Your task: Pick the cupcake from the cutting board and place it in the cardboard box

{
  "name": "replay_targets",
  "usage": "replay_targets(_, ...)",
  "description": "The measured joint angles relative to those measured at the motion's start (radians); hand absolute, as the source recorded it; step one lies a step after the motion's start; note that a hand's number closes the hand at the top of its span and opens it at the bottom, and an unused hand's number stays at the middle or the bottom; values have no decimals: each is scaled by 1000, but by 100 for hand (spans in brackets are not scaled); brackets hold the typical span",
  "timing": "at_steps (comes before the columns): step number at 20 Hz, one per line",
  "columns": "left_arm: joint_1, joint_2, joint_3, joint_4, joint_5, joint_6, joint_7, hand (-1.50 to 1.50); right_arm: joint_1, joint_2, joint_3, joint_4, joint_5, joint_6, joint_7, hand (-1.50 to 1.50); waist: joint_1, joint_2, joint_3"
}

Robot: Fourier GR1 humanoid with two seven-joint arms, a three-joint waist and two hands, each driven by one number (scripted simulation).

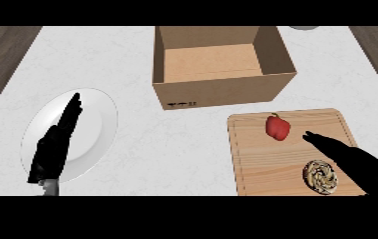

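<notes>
Cupcake (322,177) sits at the near right of the cutting board (255,153), seen from above as a round swirl of pale and dark frosting. My right hand (347,155) lies over the board's right side, fingers straight and stretched out toward the far left, holding nothing; the fingertips end just short of the red pepper (277,127), and the heel of the hand passes just beside the cupcake's right edge. I cannot tell whether it touches the cupcake there. The pepper stands near the board's far edge, apart from the cupcake.

The cardboard box (221,90) stands beyond the board, open at the top, its bare brown floor showing; its front wall is near the board's far left corner but apart from it.

My left hand (55,143) rests over the white plate (100,133) at the left of the counter (170,148), fingers straight and pointing away from me, holding nothing.
</notes>
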Motion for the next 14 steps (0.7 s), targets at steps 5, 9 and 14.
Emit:
replay_targets(5,-3,-12,26,3,-13,-25,-1,0,5,26,-10,34,64,-8,-47,-150,-1,0,0)
replay_targets(9,-21,-20,37,-6,-23,-40,21,0,-17,49,-3,93,114,-17,-71,150,0,0,0)
replay_targets(14,-17,-37,49,4,-41,-42,1,0,-3,74,-5,116,159,-78,-129,150,0,-3,-4)
